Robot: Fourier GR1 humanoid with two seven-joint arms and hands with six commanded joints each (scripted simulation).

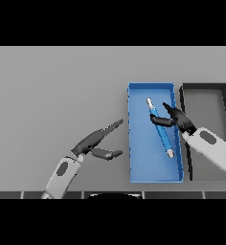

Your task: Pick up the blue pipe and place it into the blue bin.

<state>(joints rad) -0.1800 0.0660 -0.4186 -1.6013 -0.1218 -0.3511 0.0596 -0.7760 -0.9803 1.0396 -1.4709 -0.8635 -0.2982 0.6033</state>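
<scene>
Seen from the head view, the blue pipe (161,129) lies inside the blue bin (139,143) on the grey counter (57,86), set on a slant with its pale far tip toward the bin's far left and its pale near tip toward the near right wall. The robot's right hand (176,118) reaches in from the right over the bin's right rim, its fingers (162,120) bent toward the middle of the pipe; whether they still pinch it or only touch it cannot be told from this angle. Just beside the blue bin, to the right, stands a black bin (206,91), with the right forearm crossing its near left part. The left hand (93,141) hovers over the counter left of the blue bin, released, fingers straight and spread, grasping nothing.
</scene>
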